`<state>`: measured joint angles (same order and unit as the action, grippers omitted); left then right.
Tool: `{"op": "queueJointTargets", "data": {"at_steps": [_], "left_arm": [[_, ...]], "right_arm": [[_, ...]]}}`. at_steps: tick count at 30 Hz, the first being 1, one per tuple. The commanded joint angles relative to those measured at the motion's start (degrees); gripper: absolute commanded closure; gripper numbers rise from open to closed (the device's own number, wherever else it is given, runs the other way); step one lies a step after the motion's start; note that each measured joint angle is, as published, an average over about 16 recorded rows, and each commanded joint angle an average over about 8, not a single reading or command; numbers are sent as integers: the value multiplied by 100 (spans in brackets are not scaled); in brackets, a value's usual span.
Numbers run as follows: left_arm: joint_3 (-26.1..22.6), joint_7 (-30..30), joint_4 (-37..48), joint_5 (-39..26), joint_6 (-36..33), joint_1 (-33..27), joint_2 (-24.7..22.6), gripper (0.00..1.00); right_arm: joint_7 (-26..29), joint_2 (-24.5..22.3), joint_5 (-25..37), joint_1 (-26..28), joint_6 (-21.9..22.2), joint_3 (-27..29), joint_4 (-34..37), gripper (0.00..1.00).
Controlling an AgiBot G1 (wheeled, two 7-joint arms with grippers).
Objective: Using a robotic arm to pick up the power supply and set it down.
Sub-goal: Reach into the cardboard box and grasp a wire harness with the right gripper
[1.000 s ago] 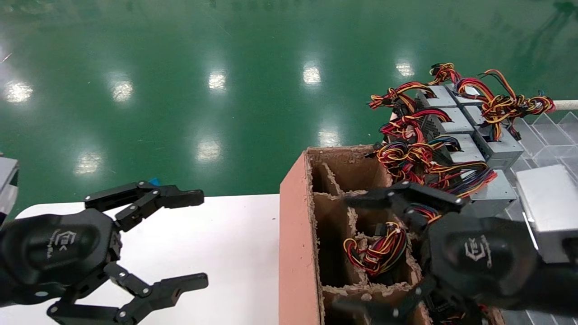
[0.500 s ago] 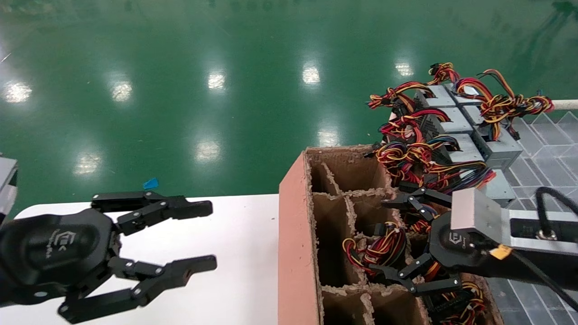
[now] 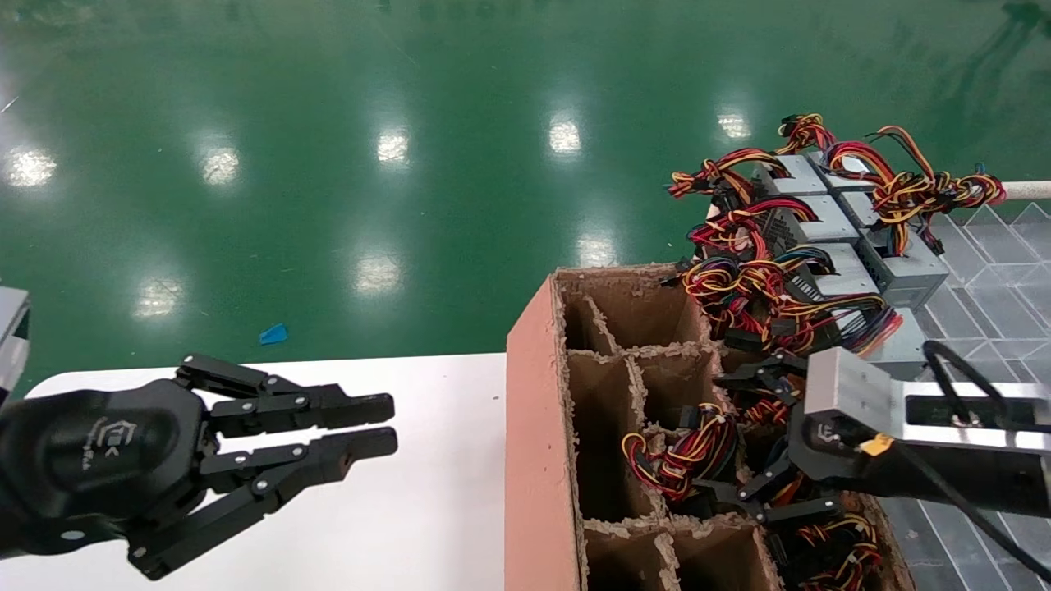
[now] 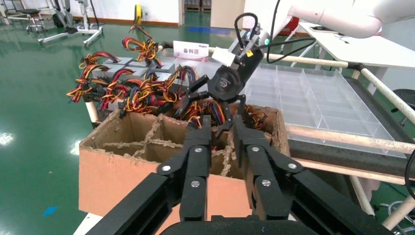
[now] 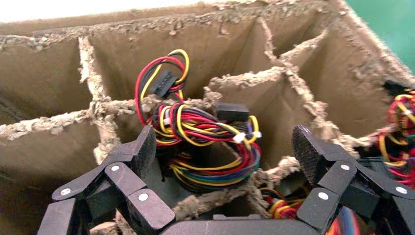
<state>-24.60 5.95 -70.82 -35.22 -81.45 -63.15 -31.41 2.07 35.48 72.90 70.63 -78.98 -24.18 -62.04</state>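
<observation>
— Right gripper?
— Fingers spread wide over the cardboard box, straddling the power supply: a red, yellow, black, blue wire bundle in a middle compartment.
— Left gripper?
— Fingers nearly together, above the white table.

Left gripper and right gripper: rounded black housings, white logos, silver-screwed jointed fingers; right wrist block silver-grey, black cable.

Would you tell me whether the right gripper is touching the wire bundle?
Apart: the right wrist view shows the right gripper open, its fingertips flanking the wire bundle with gaps.
</observation>
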Motion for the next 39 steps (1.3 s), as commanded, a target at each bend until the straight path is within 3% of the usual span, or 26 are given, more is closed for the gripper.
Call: {"op": "queueJointTargets", "data": {"at_steps": [1,13,39], "left_arm": [[0,0,0,0,0,0,0,100],[0,0,0,0,0,0,0,100],[0,0,0,0,0,0,0,100]], "right_arm": [[-33,43,53,38,-52,-45,81,97],[-167,41,49,116,-285,-91,326,100],[-334,-40,-59,98,-326,-13,414,100]]}}
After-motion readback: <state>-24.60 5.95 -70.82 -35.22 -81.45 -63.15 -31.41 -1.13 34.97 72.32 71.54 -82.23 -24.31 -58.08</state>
